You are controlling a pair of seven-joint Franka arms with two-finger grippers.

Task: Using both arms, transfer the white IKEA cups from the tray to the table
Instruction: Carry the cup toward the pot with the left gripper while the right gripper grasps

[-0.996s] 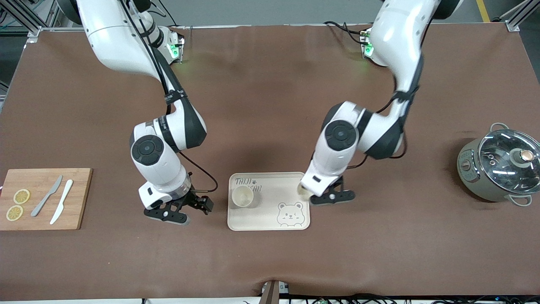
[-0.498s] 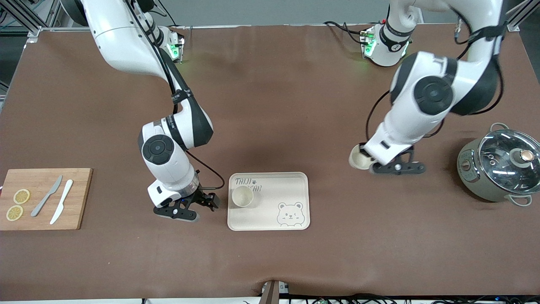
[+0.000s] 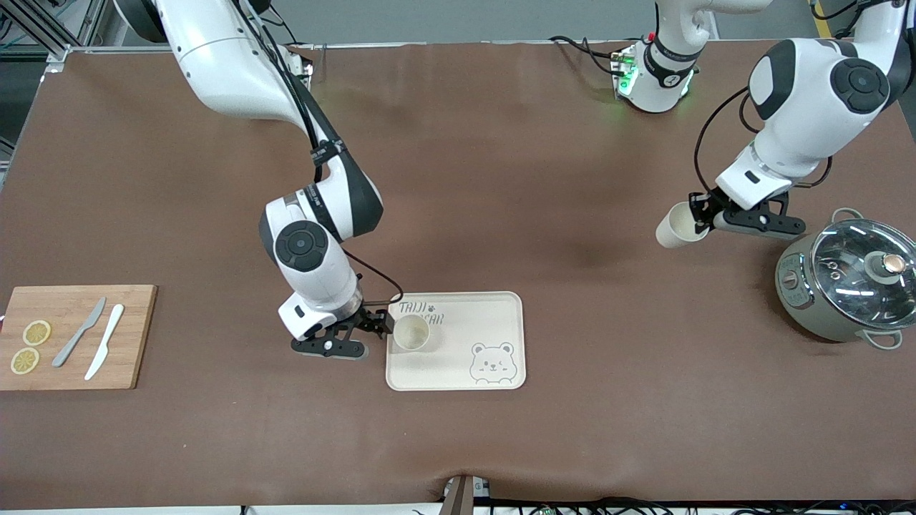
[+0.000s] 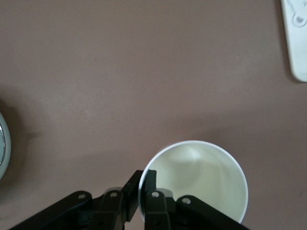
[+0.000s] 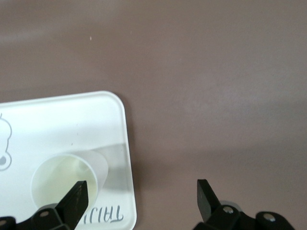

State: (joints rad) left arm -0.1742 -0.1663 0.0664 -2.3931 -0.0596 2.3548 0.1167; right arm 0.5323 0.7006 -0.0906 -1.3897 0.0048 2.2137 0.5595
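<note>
Left tool (image 3: 705, 217) pinched the rim of one small cream-white handleless cup (image 3: 673, 227) above the brown desk (image 3: 501, 179), beside a grey lidded pot (image 3: 848, 282). Right tool (image 3: 358, 336) hung open at the edge of the cream bear-print tray (image 3: 494, 315), lettered "TAIJI", where the second cup (image 3: 411, 333) stood upright.

We see the left gripper (image 3: 700, 218) has carried its small cream-white cup (image 3: 673, 226) off the bear-print tray (image 3: 501, 315) toward the grey pot (image 3: 848, 279); the right gripper (image 3: 373, 330) has closed in on the tray's cup (image 3: 411, 332).
</note>
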